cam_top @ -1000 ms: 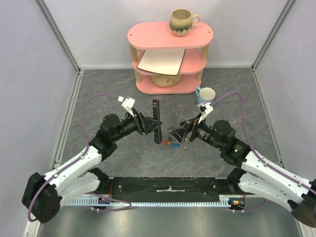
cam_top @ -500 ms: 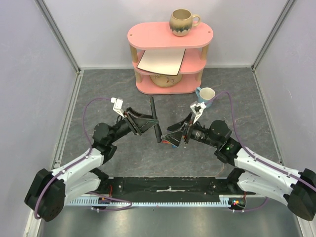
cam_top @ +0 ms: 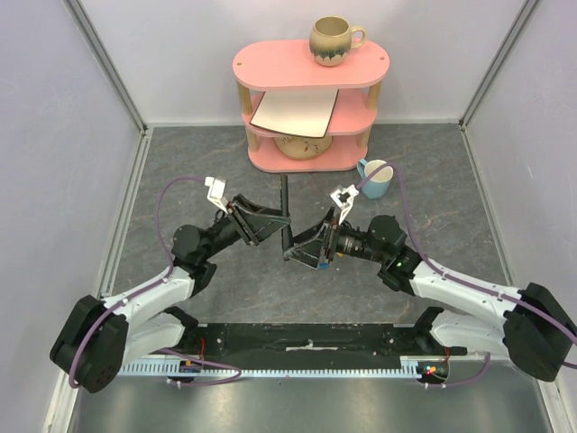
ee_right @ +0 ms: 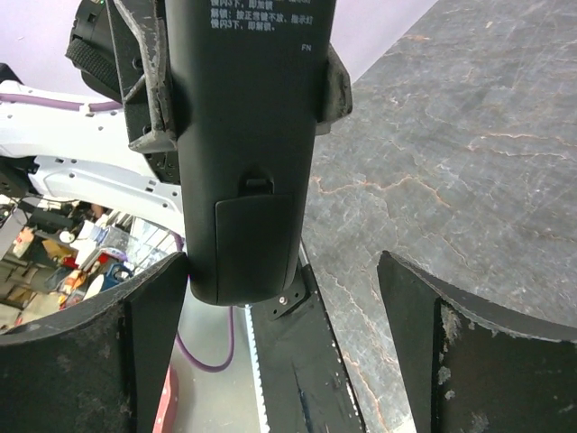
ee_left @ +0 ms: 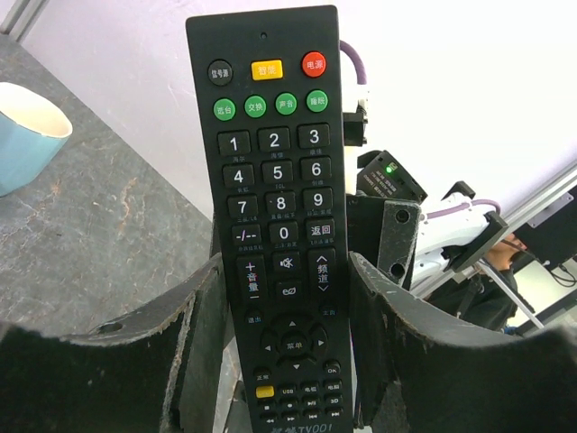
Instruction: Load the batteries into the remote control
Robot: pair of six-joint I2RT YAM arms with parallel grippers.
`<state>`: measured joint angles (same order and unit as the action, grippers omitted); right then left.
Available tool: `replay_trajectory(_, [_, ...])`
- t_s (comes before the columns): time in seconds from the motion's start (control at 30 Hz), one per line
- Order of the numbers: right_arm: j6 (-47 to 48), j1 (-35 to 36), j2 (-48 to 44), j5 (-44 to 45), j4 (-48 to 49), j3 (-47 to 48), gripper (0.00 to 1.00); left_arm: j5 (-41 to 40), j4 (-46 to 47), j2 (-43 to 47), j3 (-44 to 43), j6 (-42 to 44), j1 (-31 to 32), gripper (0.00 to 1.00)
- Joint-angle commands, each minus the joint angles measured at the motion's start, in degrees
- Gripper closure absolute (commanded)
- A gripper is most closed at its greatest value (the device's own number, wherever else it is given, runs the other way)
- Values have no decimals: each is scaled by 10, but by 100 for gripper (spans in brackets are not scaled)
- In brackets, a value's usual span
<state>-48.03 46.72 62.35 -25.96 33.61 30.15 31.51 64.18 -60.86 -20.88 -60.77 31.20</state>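
The black remote control (cam_top: pixel 285 212) is held off the table, standing on edge between the two arms. My left gripper (cam_top: pixel 276 227) is shut on its lower half, one finger pressed on each long side. In the left wrist view the remote's (ee_left: pixel 275 225) button face points at the camera, between my left gripper's (ee_left: pixel 287 271) fingers. My right gripper (cam_top: pixel 302 253) is open just behind the remote. In the right wrist view the remote's (ee_right: pixel 243 180) back shows with the battery cover (ee_right: pixel 257 239) closed, its lower end beside my right gripper's (ee_right: pixel 281 262) left finger. The batteries are partly hidden.
A pink three-tier shelf (cam_top: pixel 270 63) stands at the back, with a mug (cam_top: pixel 334 41) on top, a white board (cam_top: pixel 296 113) on the middle tier and a bowl (cam_top: pixel 302 146) below. A blue cup (cam_top: pixel 376 176) sits right of the shelf. Walls close in both sides.
The left gripper has lifted the remote a little higher and turned it from flat to on edge. The right gripper has moved left, up to the remote's back.
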Motion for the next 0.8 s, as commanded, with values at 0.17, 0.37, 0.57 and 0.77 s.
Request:
replay_trajectory(0.17, [-35, 0, 43, -33, 107, 26, 8, 6, 64, -4, 13, -28, -2, 98])
replay_trajectory(0.37, [-39, 0, 45, -38, 121, 26, 9, -2, 72, -11, 15, -28, -2, 98])
replay_trajectory(0.57, [-41, 0, 61, -53, 123, 32, 20, -7, 97, -29, 15, -38, -2, 98])
replay_trajectory(0.77, [-34, 4, 69, -66, 110, 35, 36, -13, 114, -36, 15, -44, -2, 98])
